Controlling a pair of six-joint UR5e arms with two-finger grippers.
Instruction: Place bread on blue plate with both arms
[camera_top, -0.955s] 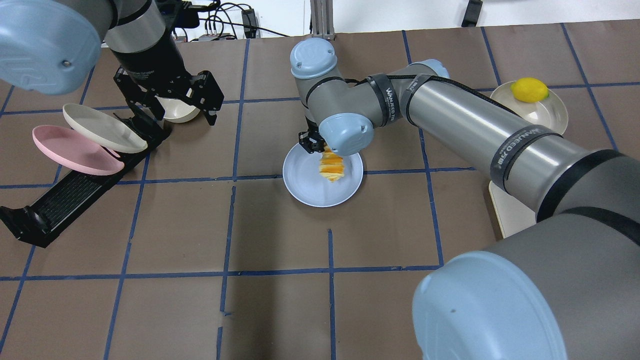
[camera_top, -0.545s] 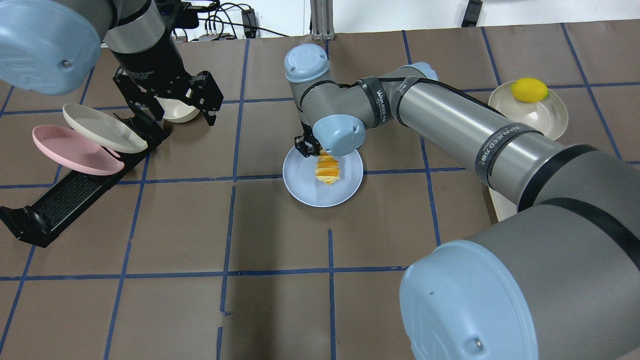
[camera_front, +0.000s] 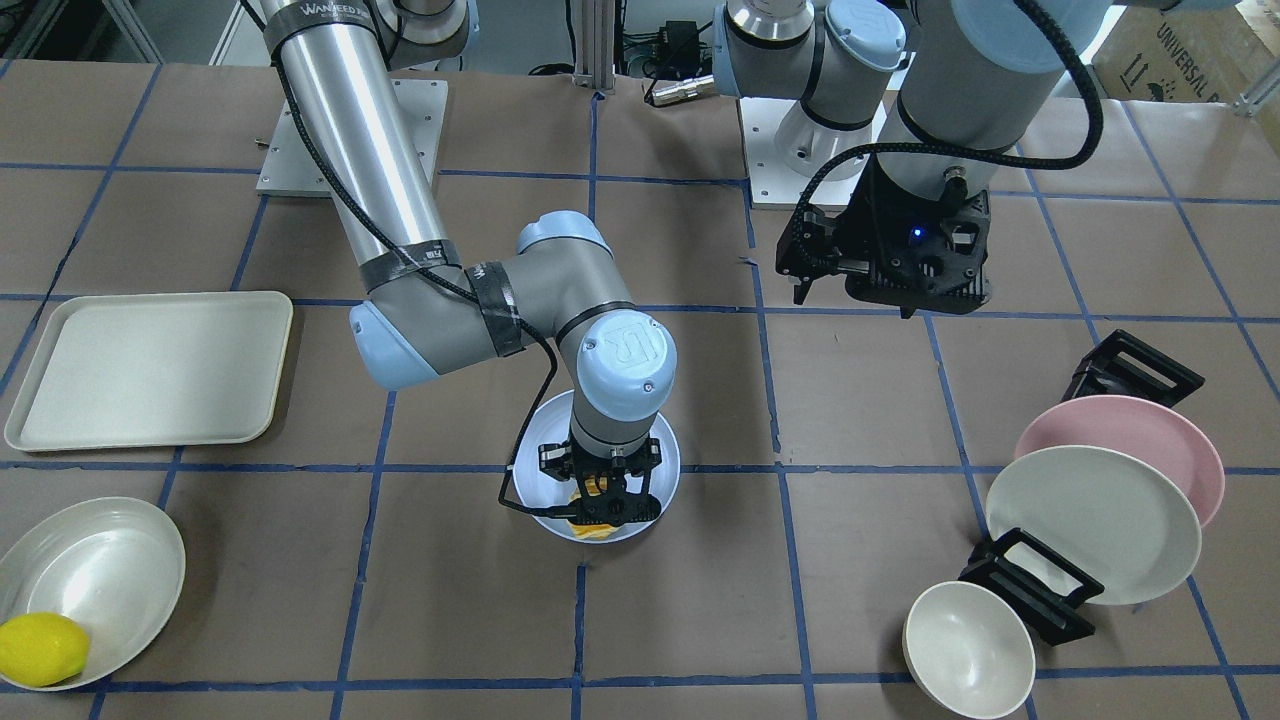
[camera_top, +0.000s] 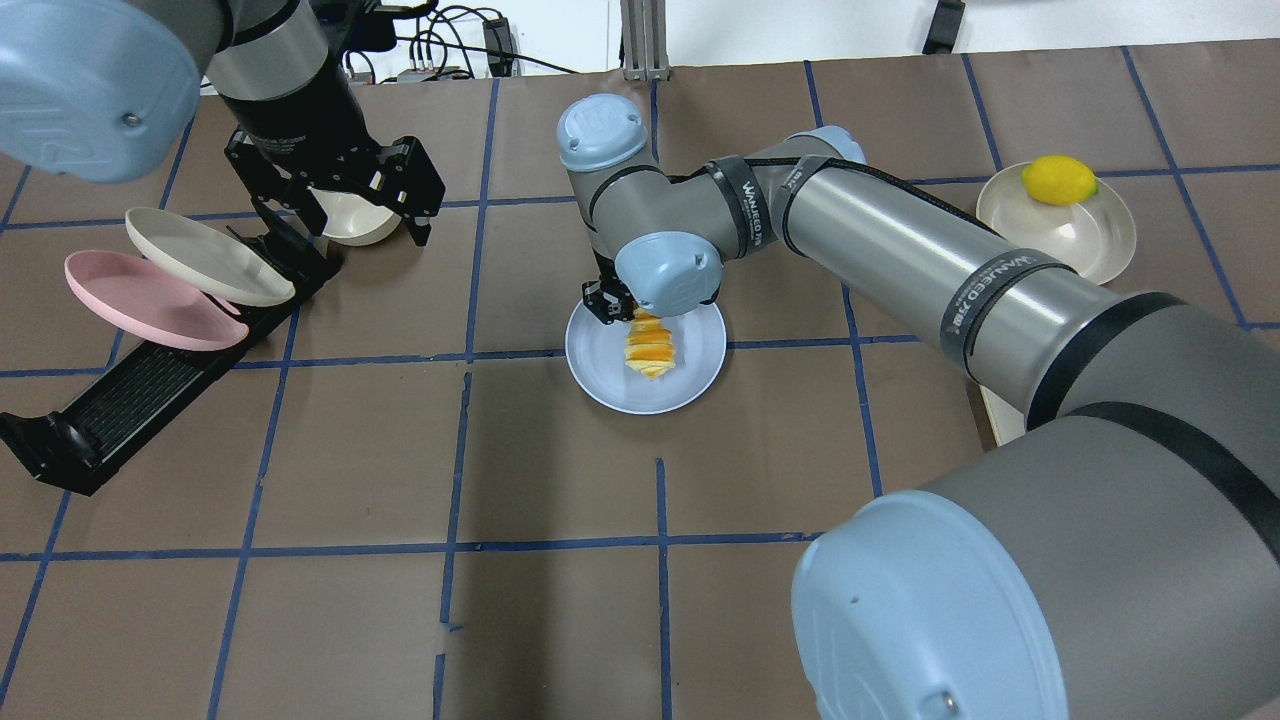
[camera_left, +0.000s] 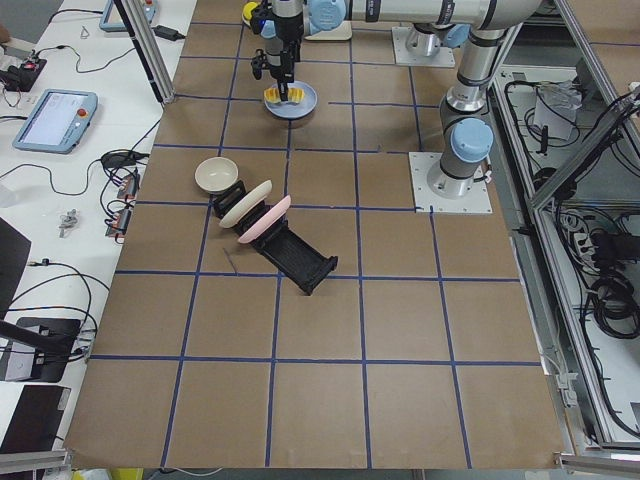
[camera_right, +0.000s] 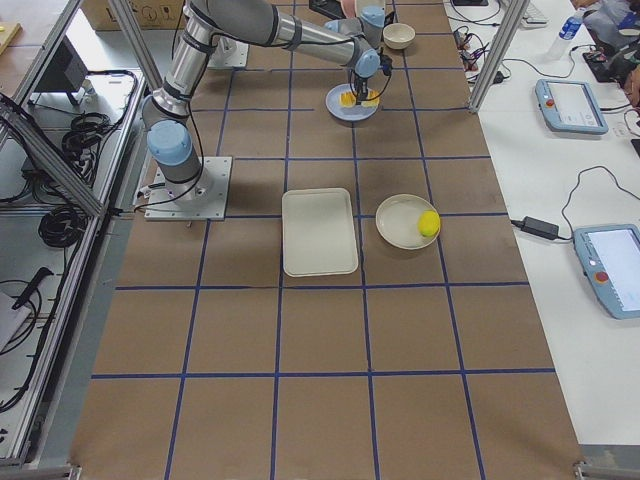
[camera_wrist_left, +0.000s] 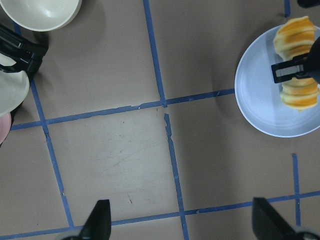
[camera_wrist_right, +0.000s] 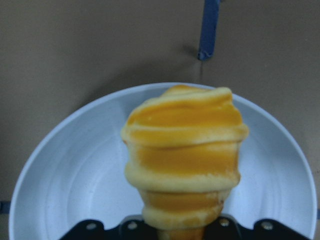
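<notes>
The bread (camera_top: 651, 351) is a ridged golden-orange loaf, held over the pale blue plate (camera_top: 608, 372) at mid-table. My right gripper (camera_front: 601, 503) is shut on one end of the bread, its wrist hiding the jaws from overhead. In the right wrist view the bread (camera_wrist_right: 185, 155) points away from the fingers over the plate (camera_wrist_right: 70, 175). I cannot tell whether the bread touches the plate. My left gripper (camera_top: 365, 200) is open and empty, high above the table's far left. Its wrist view shows the plate (camera_wrist_left: 257, 102) and the bread (camera_wrist_left: 295, 40).
A black rack (camera_top: 120, 400) at the left holds a pink plate (camera_top: 140, 300) and a cream plate (camera_top: 200, 255). A cream bowl (camera_top: 350, 222) sits off to the side of the left gripper. A lemon (camera_top: 1058, 180) lies in a cream bowl (camera_top: 1095, 235) at far right. A cream tray (camera_front: 150, 365) lies near the right arm's base.
My right arm has shifted a little to the left and carried the bread nearer the plate's middle. The left arm has hardly moved.
</notes>
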